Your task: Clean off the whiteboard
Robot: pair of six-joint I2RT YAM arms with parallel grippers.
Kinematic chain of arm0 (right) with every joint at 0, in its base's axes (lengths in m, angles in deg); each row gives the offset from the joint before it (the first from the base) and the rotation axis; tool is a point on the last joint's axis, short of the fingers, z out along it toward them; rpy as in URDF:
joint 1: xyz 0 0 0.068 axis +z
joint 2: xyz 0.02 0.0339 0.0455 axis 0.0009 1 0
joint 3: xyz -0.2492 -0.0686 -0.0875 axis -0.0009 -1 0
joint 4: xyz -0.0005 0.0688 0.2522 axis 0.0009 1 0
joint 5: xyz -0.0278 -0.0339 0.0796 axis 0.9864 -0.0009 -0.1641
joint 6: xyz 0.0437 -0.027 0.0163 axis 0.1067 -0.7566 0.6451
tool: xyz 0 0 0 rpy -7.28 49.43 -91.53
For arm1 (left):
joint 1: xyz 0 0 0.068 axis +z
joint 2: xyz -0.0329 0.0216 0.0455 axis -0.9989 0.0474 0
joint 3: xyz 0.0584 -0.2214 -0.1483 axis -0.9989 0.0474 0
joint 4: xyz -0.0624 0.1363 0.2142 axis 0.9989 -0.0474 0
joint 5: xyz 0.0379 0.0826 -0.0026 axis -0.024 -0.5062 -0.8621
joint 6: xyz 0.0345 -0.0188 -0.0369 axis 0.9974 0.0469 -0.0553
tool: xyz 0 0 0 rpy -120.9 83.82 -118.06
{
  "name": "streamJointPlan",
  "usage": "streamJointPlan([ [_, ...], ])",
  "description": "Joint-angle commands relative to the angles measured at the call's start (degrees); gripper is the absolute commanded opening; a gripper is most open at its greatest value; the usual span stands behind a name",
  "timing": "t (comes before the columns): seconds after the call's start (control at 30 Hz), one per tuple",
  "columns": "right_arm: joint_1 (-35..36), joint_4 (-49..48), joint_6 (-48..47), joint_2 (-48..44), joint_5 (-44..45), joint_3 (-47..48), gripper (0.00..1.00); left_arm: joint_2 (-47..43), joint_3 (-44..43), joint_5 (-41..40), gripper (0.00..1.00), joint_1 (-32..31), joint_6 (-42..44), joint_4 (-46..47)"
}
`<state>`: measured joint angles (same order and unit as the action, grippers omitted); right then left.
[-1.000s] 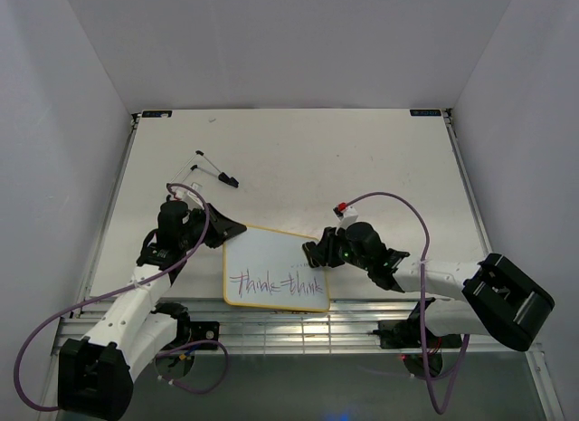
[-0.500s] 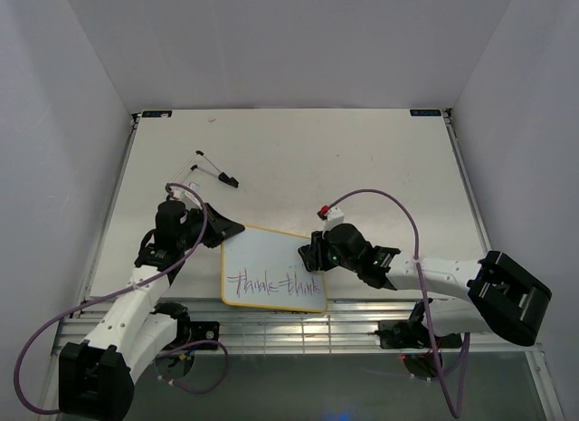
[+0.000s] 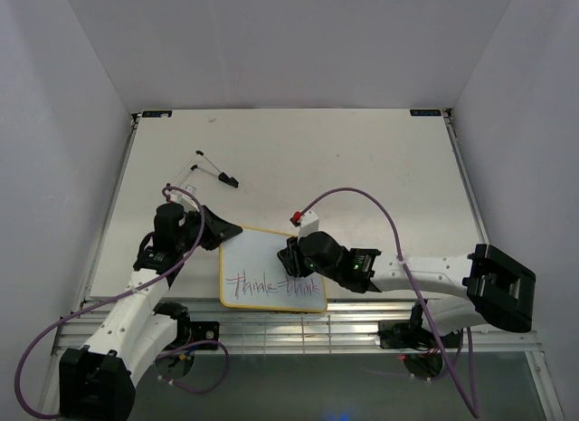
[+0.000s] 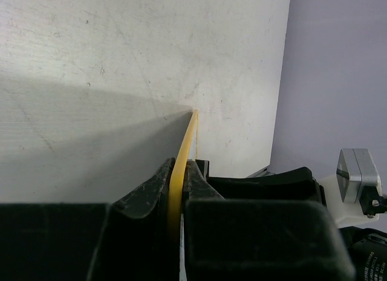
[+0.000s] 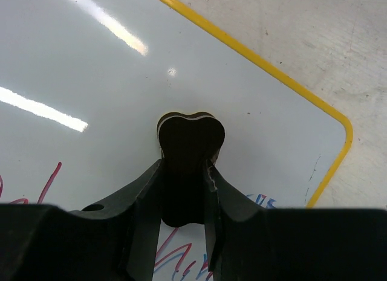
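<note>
Pale grey walls [image 3: 271,41] closed in a scuffed white counter [image 3: 362,167], seen from above. The whiteboard [image 3: 258,253] was held tilted off the counter near the counter's 6 o'clock edge, between the two arms. Red-purple handwriting [image 3: 271,285] ran across its 6 o'clock half, while the half toward 12 o'clock was blank. The left tool [image 3: 228,231] sat at the board's 10 o'clock corner, and the wrist view showed its fingers [image 4: 158,184] pressed against both sides of the yellow frame [image 4: 187,136], pinching that edge. The right tool [image 3: 291,256] hung over the board just 1 o'clock of its centre, its fingers [image 5: 145,196] clamped on a small dark eraser [image 5: 190,133] with a pale stripe along its top. Whether the eraser touched the white surface could not be told. A few small black objects [image 3: 228,180] lay on the counter at 11 o'clock from the board, well apart from it.
</note>
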<state>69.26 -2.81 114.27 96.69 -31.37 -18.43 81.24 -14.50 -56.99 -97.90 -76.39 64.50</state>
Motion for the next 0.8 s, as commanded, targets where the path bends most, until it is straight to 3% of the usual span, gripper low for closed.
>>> streamJointPlan([
  [0.0, 3.92, -0.85, 5.91, 1.15, -6.13, -2.63, 0.34, -0.22, -0.45, -8.28, 0.0, -0.99, 1.65, 2.84],
  [0.23, -1.35, 12.61, 10.65, -1.93, 5.33, -10.1, 0.35, 0.04, -0.63, -8.37, 0.0, -0.99, 2.35, 2.31],
  [0.47, -8.12, 13.59, 10.83, -0.79, 6.04, -14.68, 0.35, 0.21, -0.1, -8.55, 0.0, -1.08, 2.18, 2.31],
  [0.77, -9.44, 16.23, 11.62, 5.01, 7.62, -11.87, 0.36, -0.31, -0.1, -9.43, 0.0, -1.08, 2.35, 1.6],
])
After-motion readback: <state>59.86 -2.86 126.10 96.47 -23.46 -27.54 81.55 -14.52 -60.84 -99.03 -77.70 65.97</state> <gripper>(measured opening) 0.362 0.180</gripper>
